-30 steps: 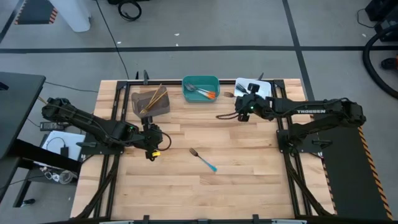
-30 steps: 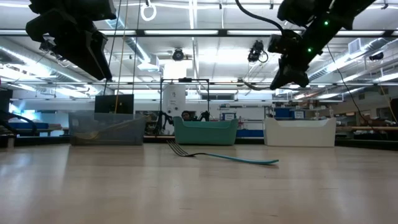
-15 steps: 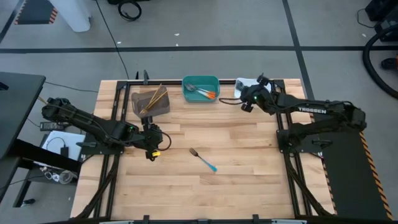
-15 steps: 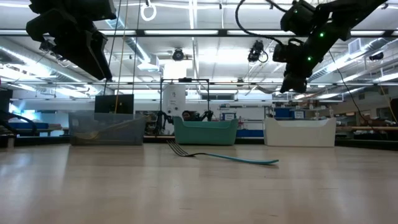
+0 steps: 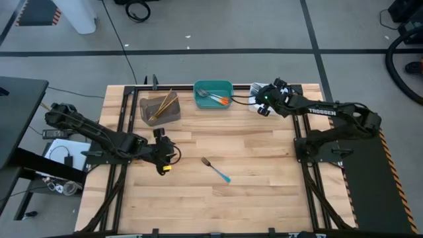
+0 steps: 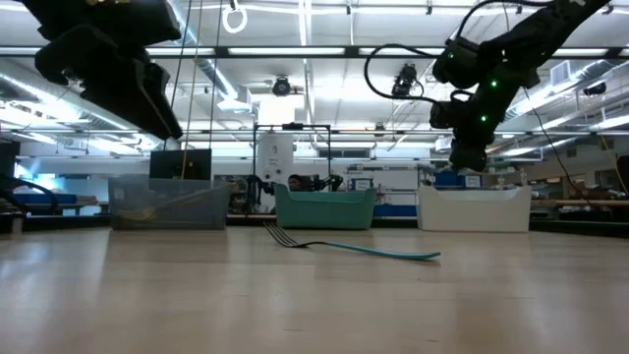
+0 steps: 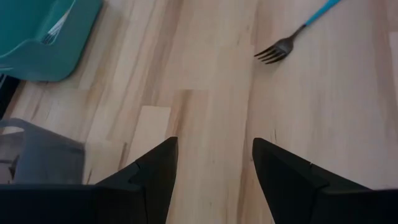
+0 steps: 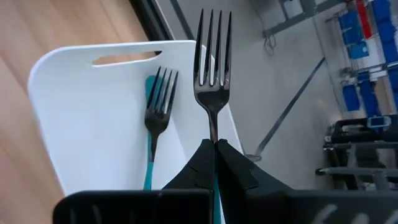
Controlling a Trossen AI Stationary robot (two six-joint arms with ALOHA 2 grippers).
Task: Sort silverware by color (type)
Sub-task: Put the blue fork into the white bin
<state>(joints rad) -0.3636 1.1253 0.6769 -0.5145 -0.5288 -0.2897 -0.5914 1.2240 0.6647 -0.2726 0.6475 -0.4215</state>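
Note:
A fork with a blue handle (image 5: 216, 170) lies flat on the wooden table near its middle; it shows in the left wrist view as the fork (image 7: 292, 43). My left gripper (image 5: 165, 158) hangs open above the table, left of that fork, with nothing between its fingers (image 7: 155, 168). My right gripper (image 8: 214, 146) is over the white bin (image 8: 93, 106) at the far right and is shut on a dark-tined fork (image 8: 212, 56). Another blue-handled fork (image 8: 157, 106) lies inside the white bin. My right gripper pinches the fork by its neck (image 8: 213, 132), just behind the tines, between its two fingertips. The fork runs along the fingers and its tines stick out past them. It is lifted clear above the white bin. The fingers hide part of the handle.
A grey bin (image 5: 160, 109) with gold-coloured pieces and a teal bin (image 5: 213, 94) with orange-handled pieces stand along the far edge, left of the white bin. Bare wood lies around the fork on the table. The table's black frame rails run along its edges.
My right gripper has carried the fork from over the table toward the far right and a little down, turning as it went; it now hangs over the white bin. My left gripper has sunk a little and stays open. The fork on the table has not moved.

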